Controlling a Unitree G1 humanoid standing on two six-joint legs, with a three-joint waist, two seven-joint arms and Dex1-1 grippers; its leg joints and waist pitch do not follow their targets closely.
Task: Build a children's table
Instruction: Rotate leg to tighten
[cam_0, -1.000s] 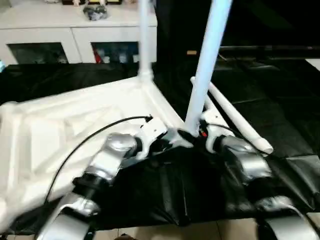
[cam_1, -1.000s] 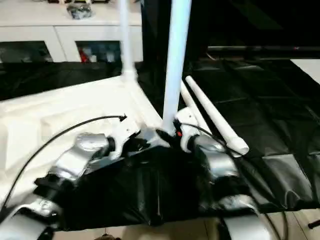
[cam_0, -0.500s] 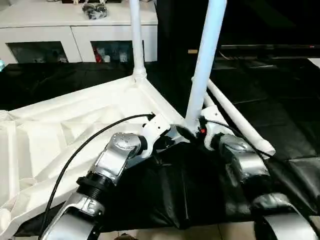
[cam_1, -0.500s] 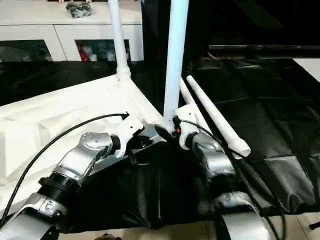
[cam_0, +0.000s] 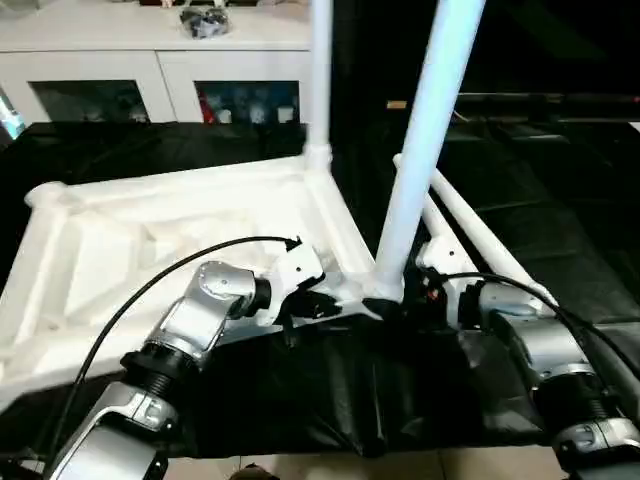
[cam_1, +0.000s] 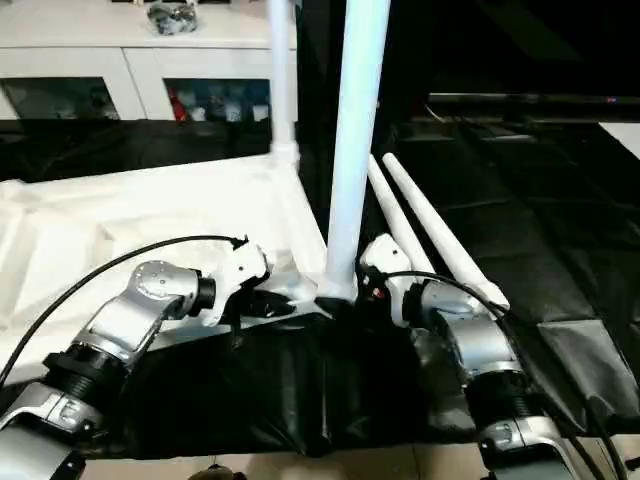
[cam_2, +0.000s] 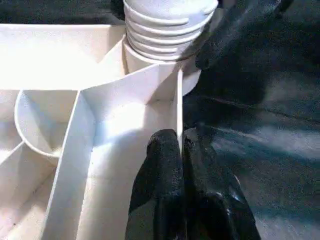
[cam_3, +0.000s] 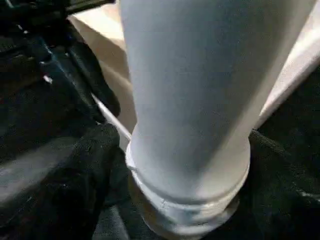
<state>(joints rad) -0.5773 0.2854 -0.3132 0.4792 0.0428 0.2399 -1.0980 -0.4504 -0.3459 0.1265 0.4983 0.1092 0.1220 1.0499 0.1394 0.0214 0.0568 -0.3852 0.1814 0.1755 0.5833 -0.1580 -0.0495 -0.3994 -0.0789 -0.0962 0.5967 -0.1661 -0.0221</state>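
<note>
The children's table top (cam_0: 150, 230) lies upside down on black cloth. One white leg (cam_0: 320, 80) stands upright in the far corner socket. A second leg (cam_0: 425, 150) stands in the near corner socket, its ribbed end (cam_2: 165, 25) seated there. Two loose legs (cam_0: 485, 240) lie side by side to the right. My left gripper (cam_0: 318, 302) is shut on the thin rim wall (cam_2: 179, 100) just beside that near socket. My right gripper (cam_0: 398, 305) is open, with a black finger (cam_3: 85, 170) on each side of the near leg's base (cam_3: 190, 190), close against it.
A white cabinet (cam_0: 150, 50) with shelf openings runs along the back. Black cloth (cam_0: 560, 180) covers the work surface. A black cable (cam_0: 150, 290) loops from my left wrist over the table top. Pale floor (cam_0: 300, 468) shows at the front edge.
The camera has shifted, so the whole scene sits differently. My right forearm now lies further right of the near leg. The left gripper keeps its hold on the rim.
</note>
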